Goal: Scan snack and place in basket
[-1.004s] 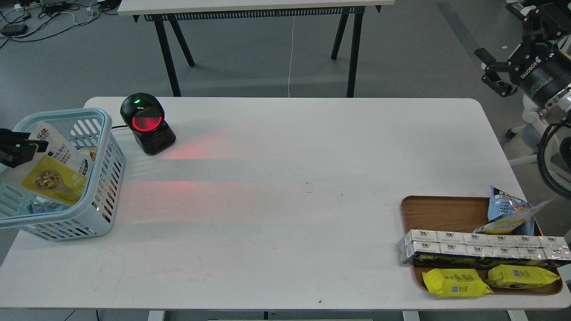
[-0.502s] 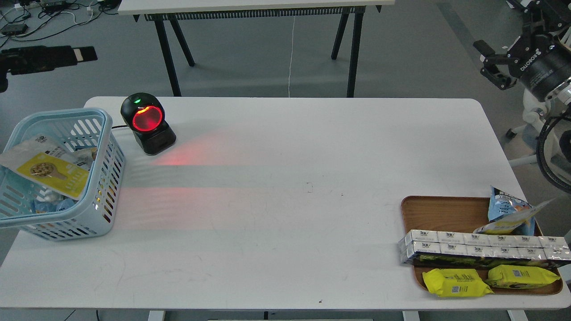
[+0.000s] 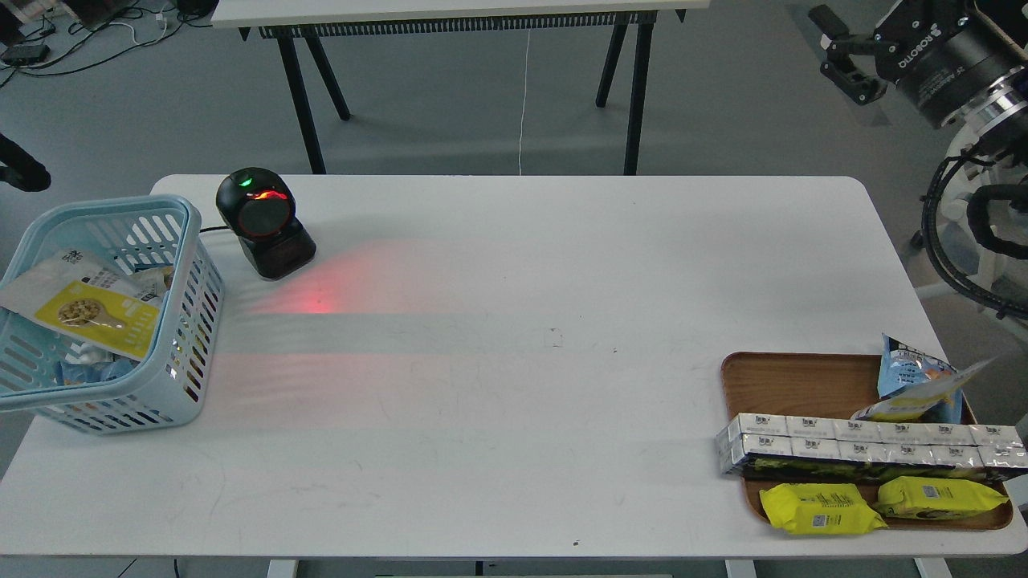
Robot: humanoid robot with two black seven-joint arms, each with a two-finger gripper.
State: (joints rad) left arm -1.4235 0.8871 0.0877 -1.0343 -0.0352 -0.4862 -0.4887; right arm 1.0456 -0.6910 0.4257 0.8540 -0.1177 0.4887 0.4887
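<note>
Inside basket [image 3: 189,241] (at table's [image 3: 514,321] left edge) lies snack [image 3: 92,315].

On the white rectangular bench [image 3: 514,401], the light blue slotted plastic basket [image 3: 181,377] sits at the left edge, the white-and-yellow snack pouch [image 3: 88,309] lying inside it. Just right of and behind the basket stands the black barcode scanner [image 3: 263,225]. The brown wooden tray [image 3: 795,385] occupies the front right corner.
</note>
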